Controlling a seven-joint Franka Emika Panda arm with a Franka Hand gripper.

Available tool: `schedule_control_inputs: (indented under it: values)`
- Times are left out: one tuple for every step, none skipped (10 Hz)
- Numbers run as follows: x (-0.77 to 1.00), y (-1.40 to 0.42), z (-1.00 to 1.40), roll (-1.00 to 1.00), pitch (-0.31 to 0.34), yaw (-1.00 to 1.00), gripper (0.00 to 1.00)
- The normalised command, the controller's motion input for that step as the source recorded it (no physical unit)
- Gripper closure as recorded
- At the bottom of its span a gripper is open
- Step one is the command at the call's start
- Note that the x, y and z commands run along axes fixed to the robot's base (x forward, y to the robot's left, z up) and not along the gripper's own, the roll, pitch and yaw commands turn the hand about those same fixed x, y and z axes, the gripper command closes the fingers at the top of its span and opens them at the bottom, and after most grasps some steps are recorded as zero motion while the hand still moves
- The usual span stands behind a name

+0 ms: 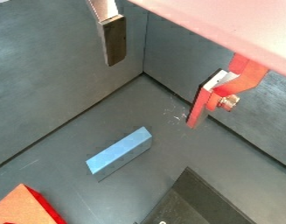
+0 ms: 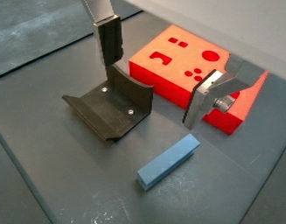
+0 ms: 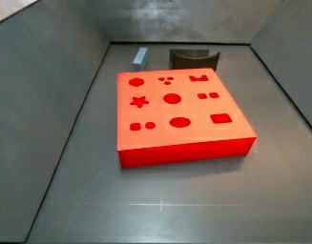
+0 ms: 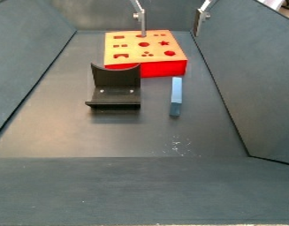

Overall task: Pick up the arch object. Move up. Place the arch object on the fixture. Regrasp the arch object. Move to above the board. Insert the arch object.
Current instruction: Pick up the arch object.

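Observation:
The arch object is a slim blue-grey block lying flat on the grey floor; it also shows in a wrist view and in both side views. It lies beside the dark fixture and close to one side of the red board. My gripper hangs well above the floor, open and empty, with nothing between its fingers. The arch object is below it and apart from it.
Grey walls close in the floor on all sides. A board corner and part of the fixture show at the edge of a wrist view.

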Motion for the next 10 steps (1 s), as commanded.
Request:
schedule_control_inputs:
  values:
    - [-0.05,0.00,0.00,0.00,0.000,0.00,0.00]
    - [-0.05,0.00,0.00,0.00,0.000,0.00,0.00]
    - [-0.05,0.01,-0.77,0.13,-0.080,-0.93,0.00]
    - [-0.05,0.04,-0.78,0.09,-0.083,-0.92,0.00]
    - [0.00,0.21,-0.86,0.10,-0.041,-0.75,0.00]
    - [-0.06,0.30,-0.99,0.07,-0.030,-0.42,0.00]
    - [-0.08,0.31,-1.00,0.04,-0.033,-0.18,0.00]
    - [-0.06,0.21,-1.00,0.03,-0.017,-0.07,0.00]
    - [-0.06,0.06,-1.00,0.00,-0.031,0.00,0.00]
    - [-0.10,0.00,-1.00,0.00,-0.031,0.00,0.00]
